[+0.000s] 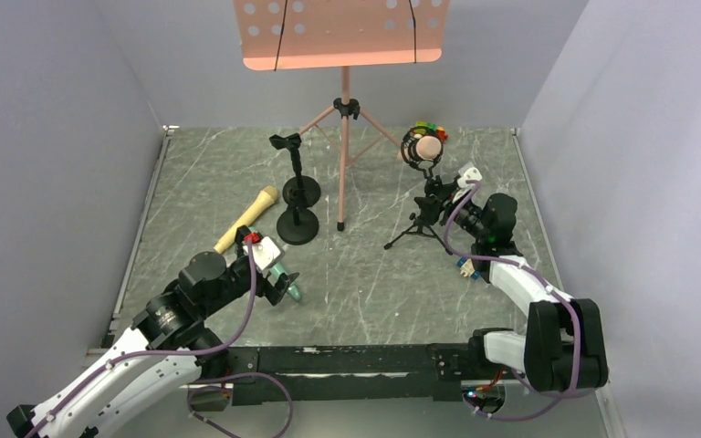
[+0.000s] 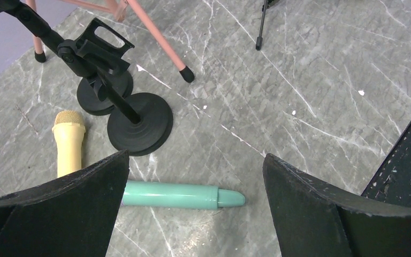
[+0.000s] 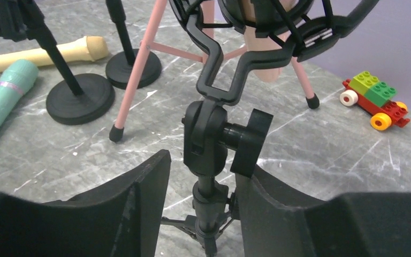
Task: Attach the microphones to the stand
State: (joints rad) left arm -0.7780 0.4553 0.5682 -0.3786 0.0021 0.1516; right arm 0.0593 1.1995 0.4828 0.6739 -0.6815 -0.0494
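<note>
Left pincer [image 2: 195, 160] hangs released and spread wide over the near-left part of the tabletop [image 1: 365, 274]. Its two black fingers [image 2: 69, 209] straddle the teal mic [image 2: 176, 194]. That mic lies flat on the stone surface with its tail end between the fingers and its head hidden under the left one. Nothing is gripped.

Just beyond it, toward the left edge, the yellow mic [image 2: 68, 142] also lies flat. Its head points at the two round-base stands [image 2: 139, 123], which sit touching or nearly so. Each stand carries a thin black post, and the clip [image 2: 99, 45] seen on top holds nothing.

Right pincer [image 3: 206, 166] is over by the right edge, released, with its fingers set on either side of the tripod stand [image 3: 208, 134] at the swivel joint. There is a gap on the left side. The knob sits close against the right finger, though I cannot tell whether they touch.

Above the joint, the pink mic [image 3: 267, 69] sits in the stand's black cradle, toward the far right corner. A brick car [image 3: 377, 99] rests on the tabletop behind it.

Mid-tabletop near the far edge stands the pink music stand [image 1: 342, 32], one leg planted beside the round bases.
</note>
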